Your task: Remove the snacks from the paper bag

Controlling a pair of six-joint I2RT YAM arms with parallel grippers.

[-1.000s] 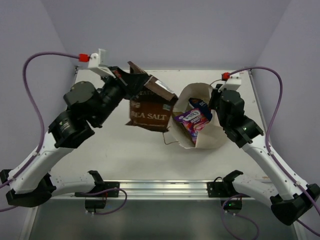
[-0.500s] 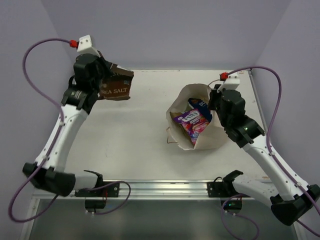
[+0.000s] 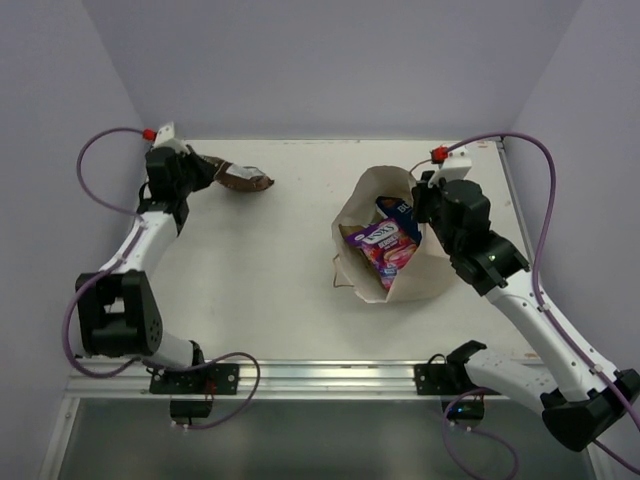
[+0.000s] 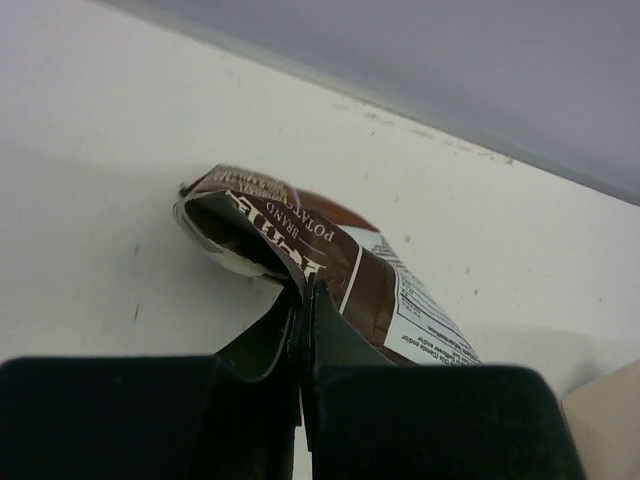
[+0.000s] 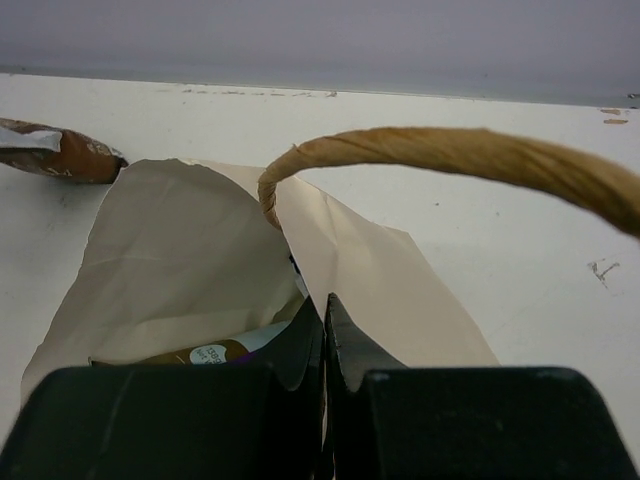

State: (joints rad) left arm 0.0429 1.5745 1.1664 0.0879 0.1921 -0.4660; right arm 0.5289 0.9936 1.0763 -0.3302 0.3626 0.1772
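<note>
My left gripper (image 3: 205, 170) is shut on the long dark brown packet (image 3: 240, 178), which lies low over the table's far left corner; in the left wrist view the packet (image 4: 340, 265) sits pinched at my gripper (image 4: 303, 295). The beige paper bag (image 3: 370, 195) stands open at centre right with a magenta-purple packet (image 3: 378, 240) and a blue-and-white packet (image 3: 400, 215) showing inside. My right gripper (image 3: 422, 205) is shut on the bag's rim; the right wrist view shows my gripper (image 5: 325, 310) clamped on the bag's paper wall (image 5: 370, 270), its cord handle (image 5: 450, 155) arching above.
The white table (image 3: 250, 270) ends at grey walls on the left, back and right. A metal rail (image 3: 320, 375) runs along the near edge. The brown packet also shows at the far left of the right wrist view (image 5: 60, 155).
My left arm has swung the brown packet from beside the bag to the far left corner and lowered it toward the table. The right gripper and bag have barely moved.
</note>
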